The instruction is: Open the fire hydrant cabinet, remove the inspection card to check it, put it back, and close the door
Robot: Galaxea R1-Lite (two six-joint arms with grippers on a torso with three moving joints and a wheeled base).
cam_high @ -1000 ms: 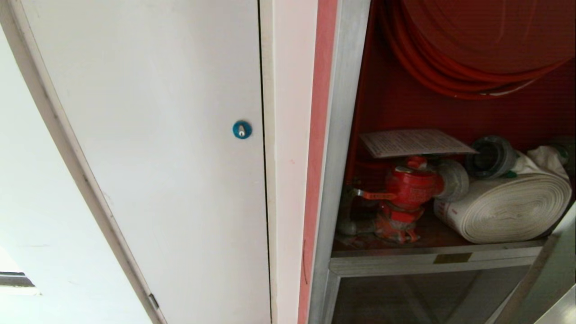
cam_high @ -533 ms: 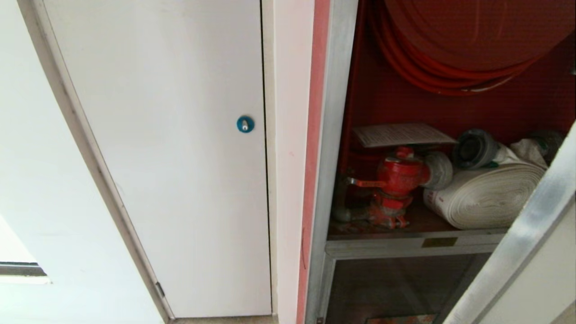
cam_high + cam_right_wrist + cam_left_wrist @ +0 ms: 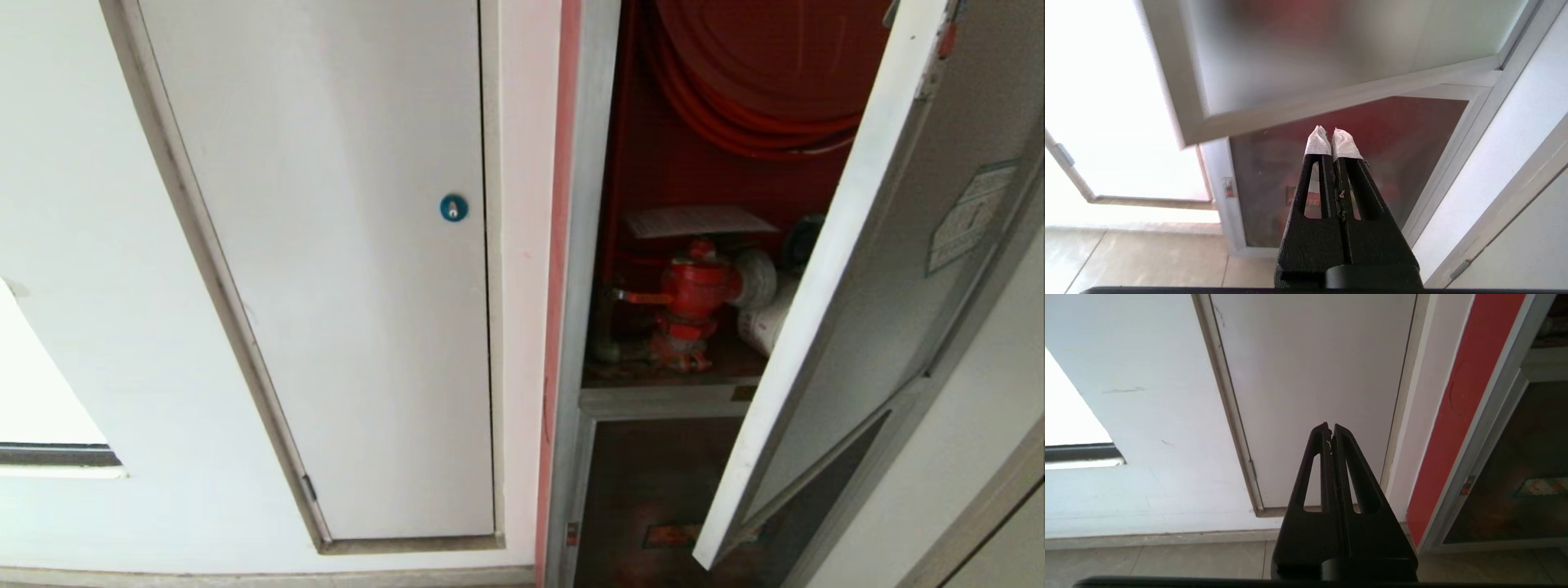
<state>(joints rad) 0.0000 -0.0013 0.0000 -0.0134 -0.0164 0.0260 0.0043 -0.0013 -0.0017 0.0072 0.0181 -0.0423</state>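
While both arms are held well above the floor, the left gripper (image 3: 1331, 430) has its black fingers pressed together with nothing in them, pointing at the plain white door (image 3: 343, 269). The right gripper (image 3: 1333, 139) has its white-taped fingers pressed together too, empty, just below the bottom edge of the door (image 3: 890, 269). That door is pale frosted glass in a shiny silver frame, and in the head view it stands part way open at about 3 o'clock. Its arrow sticker (image 3: 971, 214) shows on the glass. Past the door edge is the fire hydrant cabinet (image 3: 584, 245), red inside. The inspection card (image 3: 694, 220), thin, flat and pale, lies on top of the round red valve (image 3: 690, 302) near the middle. At 1 o'clock hangs the red hose reel (image 3: 759, 73). My guess is the closing step is in hand. Next the door needs a gentle push until it sits flat in its frame.
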